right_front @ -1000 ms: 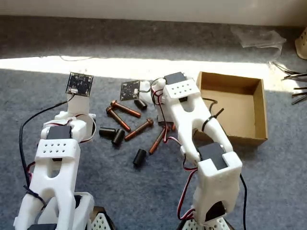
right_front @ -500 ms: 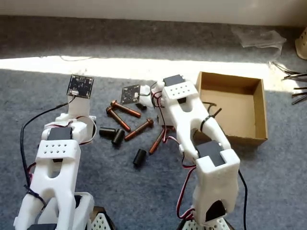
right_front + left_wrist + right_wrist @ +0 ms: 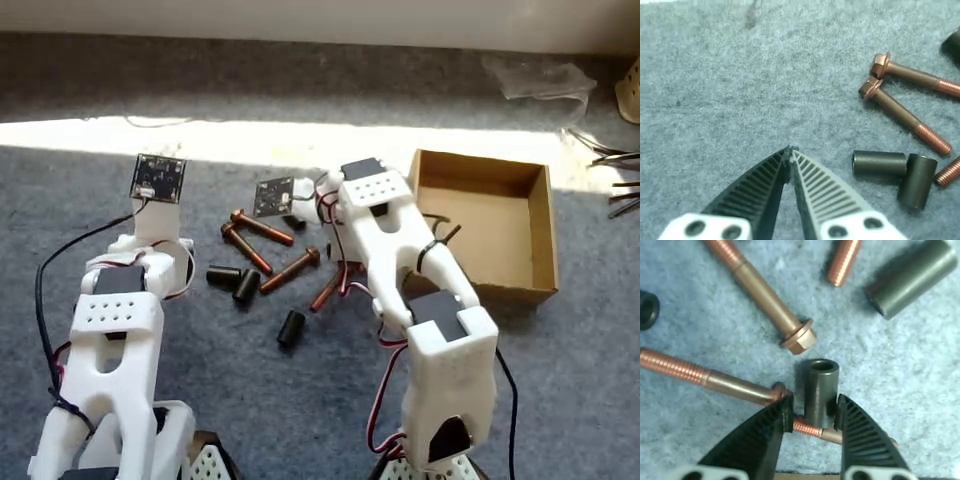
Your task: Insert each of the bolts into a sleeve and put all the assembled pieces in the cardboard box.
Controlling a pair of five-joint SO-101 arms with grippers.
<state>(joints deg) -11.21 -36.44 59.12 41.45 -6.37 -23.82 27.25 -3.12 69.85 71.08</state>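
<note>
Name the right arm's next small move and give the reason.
Probably close the right pincer on the sleeve. The sleeve stands between the open fingertips with a gap beside one of them, so it does not look gripped yet. A bolt lies close alongside, so a gentle close seems wise.

The right gripper (image 3: 813, 404), parted, flanks a dark sleeve (image 3: 820, 387) resting over a copper bolt (image 3: 730, 384)

A grey short-pile carpet (image 3: 300, 410) covers the floor, crossed by a bright band of sunlight (image 3: 300, 140) towards the far side. Beyond it runs a pale wall strip (image 3: 300, 15). A crumpled clear plastic bag (image 3: 535, 75) and thin black cables (image 3: 615, 180) lie near the edge.
</note>
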